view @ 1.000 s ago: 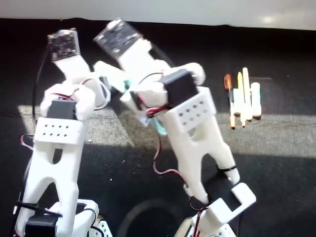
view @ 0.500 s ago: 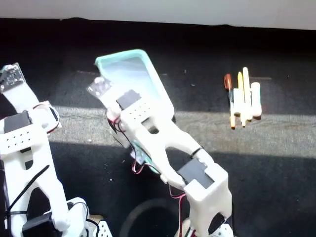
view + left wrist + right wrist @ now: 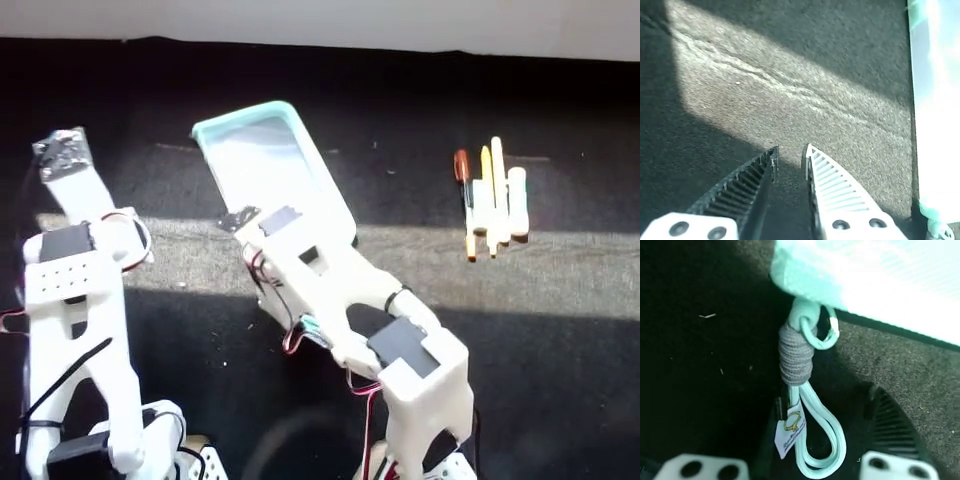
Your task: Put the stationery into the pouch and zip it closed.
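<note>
The pouch (image 3: 270, 165) lies flat on the dark table (image 3: 560, 350), slanting away from the arms, its near end under the right arm (image 3: 330, 290) and its far end in the open. From these views I cannot tell whether its zip is open. The stationery (image 3: 490, 200), a small bundle of pens, lies well apart from it on the right arm's side, with none of it in the pouch yet. At the pouch's near corner a ring (image 3: 822, 330) and a grey-wrapped binding (image 3: 795, 355) carry a mint strap loop (image 3: 815, 440). This loop lies between the jaws of the right gripper (image 3: 827, 400), which stand wide apart. The loop sits close to one jaw but is not pinched, so the gripper holds nothing. It is probably placed there to take the strap and steady or pull the pouch. The left gripper (image 3: 791, 150) hangs over bare cloth beside the pouch's long edge, its jaws parted by only a narrow gap and empty. It looks parked out of the way rather than working. A second ago both arms were raised and crowded over the pouch, hiding most of it. Since then the right arm has folded down low over the near end. The left arm (image 3: 80, 290) swung out to the edge and has come back in a little. The pouch has barely shifted in the last half second, and the pens have not moved.
</note>
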You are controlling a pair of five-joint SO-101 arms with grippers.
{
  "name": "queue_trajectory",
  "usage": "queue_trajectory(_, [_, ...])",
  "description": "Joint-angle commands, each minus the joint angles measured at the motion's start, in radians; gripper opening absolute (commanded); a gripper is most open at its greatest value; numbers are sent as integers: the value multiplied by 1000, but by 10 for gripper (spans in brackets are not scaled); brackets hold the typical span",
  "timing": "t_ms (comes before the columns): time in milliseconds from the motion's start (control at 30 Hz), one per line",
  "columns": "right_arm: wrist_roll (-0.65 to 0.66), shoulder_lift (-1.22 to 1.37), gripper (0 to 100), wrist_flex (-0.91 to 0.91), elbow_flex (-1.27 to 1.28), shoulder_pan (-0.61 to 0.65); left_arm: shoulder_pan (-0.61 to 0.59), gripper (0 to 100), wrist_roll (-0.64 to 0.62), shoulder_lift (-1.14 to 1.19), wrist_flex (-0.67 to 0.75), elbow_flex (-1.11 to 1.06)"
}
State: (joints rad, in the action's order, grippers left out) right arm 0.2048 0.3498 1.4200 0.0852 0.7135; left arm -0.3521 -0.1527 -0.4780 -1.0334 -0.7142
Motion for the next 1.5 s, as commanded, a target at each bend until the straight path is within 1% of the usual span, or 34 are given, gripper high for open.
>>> queue_trajectory(0, [17,-10,286,39,-62,-96,117,108,9,-10,-8,-30])
queue_trajectory(200, [20,-13,286,42,-136,-259,328,108,5,-7,-2,-125])
queue_trajectory(367, [20,-13,286,102,-259,-338,412,109,5,-4,0,-142])
queue_trajectory(467, [21,-13,286,157,-341,-360,437,109,5,-2,54,-148])
queue_trajectory(667, [15,-15,286,312,-532,-354,498,109,6,-4,255,-245])
queue_trajectory(800, [21,-30,286,340,-601,-361,545,109,5,-10,267,-249])
queue_trajectory(933, [21,-90,286,340,-576,-357,564,109,5,-4,273,-248])
queue_trajectory(1100, [23,-168,286,340,-532,-357,559,109,8,-2,365,-278])
queue_trajectory(1200, [29,-206,286,340,-493,-357,562,109,8,-2,397,-302])
queue_trajectory(1367, [63,-269,286,340,-424,-360,565,109,5,-12,396,-308])
queue_trajectory(1467, [64,-300,286,340,-392,-360,565,123,3,-12,348,-303])
